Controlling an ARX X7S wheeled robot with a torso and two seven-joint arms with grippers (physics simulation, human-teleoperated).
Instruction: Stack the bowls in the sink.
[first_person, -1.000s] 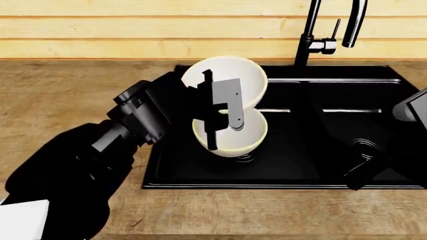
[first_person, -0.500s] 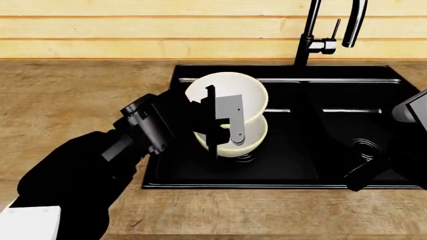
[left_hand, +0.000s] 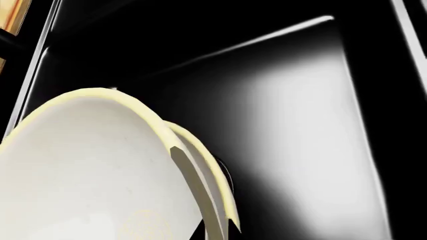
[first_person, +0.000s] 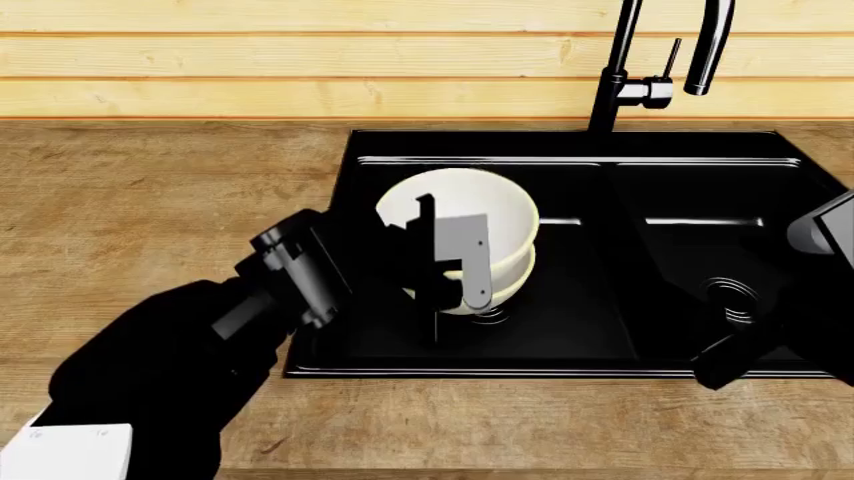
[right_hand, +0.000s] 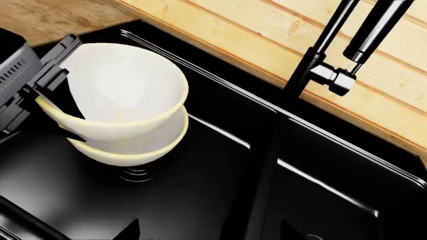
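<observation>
Left hand (first_person: 447, 265) gripping tilted upper bowl (first_person: 467, 215)

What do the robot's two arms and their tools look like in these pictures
Both arms are mostly glossy black. The left arm has a bulky rounded black forearm, a blocky ribbed wrist and a white box-like panel near the frame's corner. The left tool has a flat grey plate with small holes and thin black fingers. The right arm shows a grey slab and dark links; its tool isn't clearly visible. No cables show.

We count two bowls, upper bowl (right_hand: 120, 85) nested in lower bowl (right_hand: 130, 145) | one sink (first_person: 574, 345) with two basins, two drains | one faucet (first_person: 621, 65) | two grippers: left gripper (first_person: 447, 262), right gripper (first_person: 747, 345)
</observation>
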